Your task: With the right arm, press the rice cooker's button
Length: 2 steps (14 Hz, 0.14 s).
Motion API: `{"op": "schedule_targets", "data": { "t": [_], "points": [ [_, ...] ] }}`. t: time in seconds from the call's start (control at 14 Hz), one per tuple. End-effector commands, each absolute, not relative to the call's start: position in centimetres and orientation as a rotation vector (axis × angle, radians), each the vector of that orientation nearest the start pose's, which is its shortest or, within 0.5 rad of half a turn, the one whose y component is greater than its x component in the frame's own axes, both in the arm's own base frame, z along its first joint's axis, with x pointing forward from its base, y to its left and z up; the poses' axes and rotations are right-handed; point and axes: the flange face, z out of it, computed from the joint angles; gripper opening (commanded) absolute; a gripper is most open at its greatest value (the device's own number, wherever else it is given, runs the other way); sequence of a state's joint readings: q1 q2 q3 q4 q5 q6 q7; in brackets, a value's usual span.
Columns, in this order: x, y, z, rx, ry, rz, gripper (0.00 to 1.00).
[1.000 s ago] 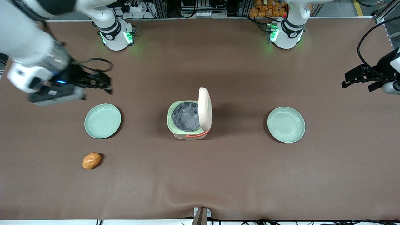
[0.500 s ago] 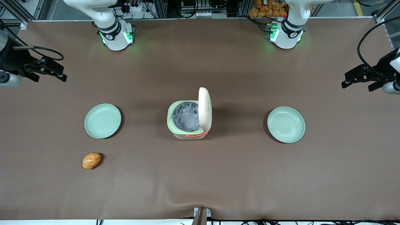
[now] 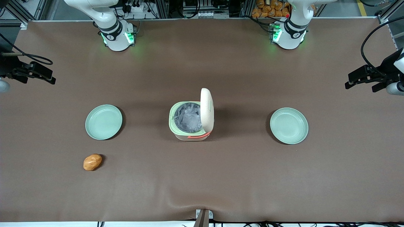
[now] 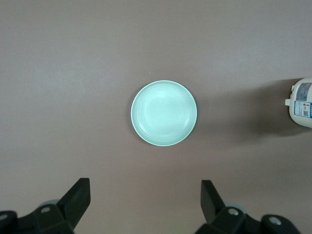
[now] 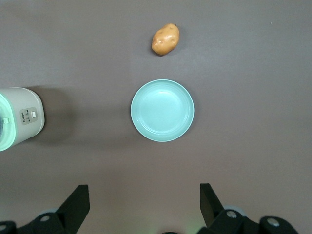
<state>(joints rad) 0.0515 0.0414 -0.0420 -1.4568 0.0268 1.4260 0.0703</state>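
Observation:
The cream rice cooker [image 3: 191, 121] stands in the middle of the table with its lid upright, showing the pale green rim and grey pot; a coral-orange handle runs along its near side. The right wrist view shows its side with a small button panel [image 5: 29, 116]. My right arm's gripper [image 3: 39, 74] hangs at the working arm's end of the table, high above the mat and well away from the cooker. Its fingers [image 5: 78, 202] are spread wide with nothing between them.
A pale green plate [image 3: 103, 122] lies between the gripper and the cooker, also in the right wrist view [image 5: 162, 110]. A potato [image 3: 92, 161] lies nearer the front camera than that plate. A second plate [image 3: 288, 125] lies toward the parked arm's end.
The right arm has swung back from over the table near the plate to the table's end, and the gripper now sits farther out than half a second ago.

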Motion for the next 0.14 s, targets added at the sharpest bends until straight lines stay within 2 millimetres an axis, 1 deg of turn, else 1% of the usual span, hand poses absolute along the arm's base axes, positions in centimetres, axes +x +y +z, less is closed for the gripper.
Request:
{"op": "schedule_targets", "data": {
  "t": [0.0, 0.07],
  "points": [
    [54.20, 0.79, 64.62, -3.132, 0.075, 0.116, 1.00],
    [54.20, 0.79, 64.62, -3.132, 0.073, 0.116, 1.00]
  ]
}}
